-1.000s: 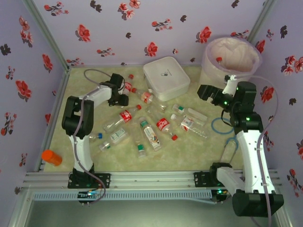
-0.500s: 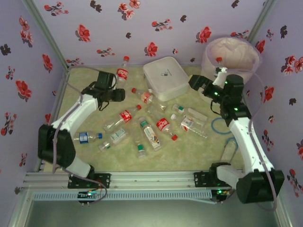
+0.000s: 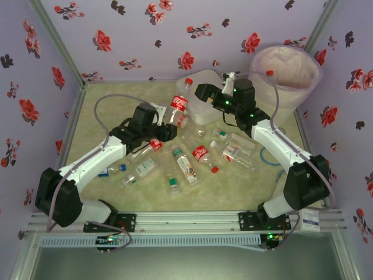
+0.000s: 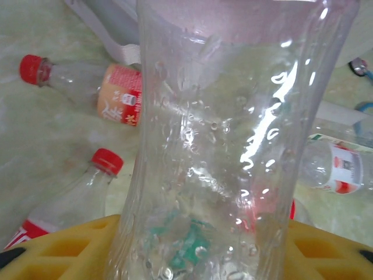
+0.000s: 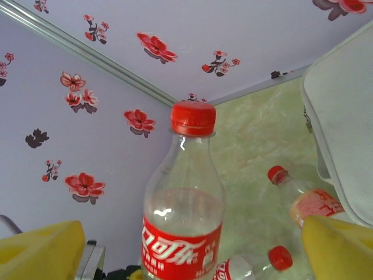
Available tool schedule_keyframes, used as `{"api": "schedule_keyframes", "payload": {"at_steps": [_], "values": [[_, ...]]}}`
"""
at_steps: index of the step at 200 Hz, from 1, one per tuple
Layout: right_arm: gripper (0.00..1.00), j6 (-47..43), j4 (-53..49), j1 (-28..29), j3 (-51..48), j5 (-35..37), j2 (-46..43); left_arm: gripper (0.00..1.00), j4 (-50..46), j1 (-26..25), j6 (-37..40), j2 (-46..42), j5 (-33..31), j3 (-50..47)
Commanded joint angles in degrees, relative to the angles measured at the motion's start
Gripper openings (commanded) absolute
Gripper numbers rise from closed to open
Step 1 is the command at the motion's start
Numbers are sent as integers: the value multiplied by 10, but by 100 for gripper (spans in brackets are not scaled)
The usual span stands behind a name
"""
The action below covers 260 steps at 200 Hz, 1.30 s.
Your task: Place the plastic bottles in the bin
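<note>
Near edge: Both arm bases are bolted to a metal rail [image 3: 186,220], and the arms are reached inward over the table.
Loose bottles: Roughly ten loose bottles [image 3: 187,168] are left lying on their sides mid-table, well apart from the bin. Most of the task is therefore judged undone.
Left gripper: The left gripper [image 3: 167,121] is clenched by its yellow pads [image 4: 64,251] on the lower body of a cola bottle [image 3: 179,103]. The bottle is held raised off the table, cap up and tilted toward the right arm.
Reason for the hold: The bin is set in the far right corner, on the right arm's side, so a handover is judged to be in hand.
Right gripper: The right gripper [image 3: 204,92] is spread wide. In its wrist view the bottle is framed between the fingers [image 5: 41,248], untouched.
Lidded box: A white lidded box [image 5: 344,111] is seen just behind the grippers, partly covered by the right arm.
Bin: The bin [image 3: 300,64] is lined with a pinkish bag, and a red-capped bottle [image 3: 269,73] is seen at its near rim.
Surface: A pale green marbled mat [image 3: 245,186] is laid flat.
Room: The table is closed on three sides by lilac walls [image 3: 145,29] printed with red and dark flowers.
</note>
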Motion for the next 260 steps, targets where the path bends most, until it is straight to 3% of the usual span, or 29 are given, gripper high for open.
{"api": "schedule_keyframes", "payload": {"at_steps": [1,62,88,107,131,145,164,177,216,260], "values": [[88,9,10,16,42,14,26,0,29,-9,19,-3,49,14],[57,18,23,17,37,10,45,0,21,-31,34,19,79,34],[31,-2,2,16,32,23,30,0,11,-32,39,14,78,36],[19,-26,-23,16,35,34,18,0,18,-32,34,8,77,29],[16,-54,-53,13,45,44,6,21,29,-32,22,4,69,21],[15,-71,-67,9,55,48,-4,43,33,-31,17,-2,67,18],[13,-117,-109,-3,85,64,-23,83,28,-32,14,-15,42,16],[11,-174,-155,-13,115,92,-40,98,20,-32,12,-26,20,13],[0,-356,-249,-46,212,222,-92,100,25,-31,-10,-47,-7,-13],[0,-552,-199,-54,281,386,-122,100,33,-32,-16,-54,-7,-19]]}}
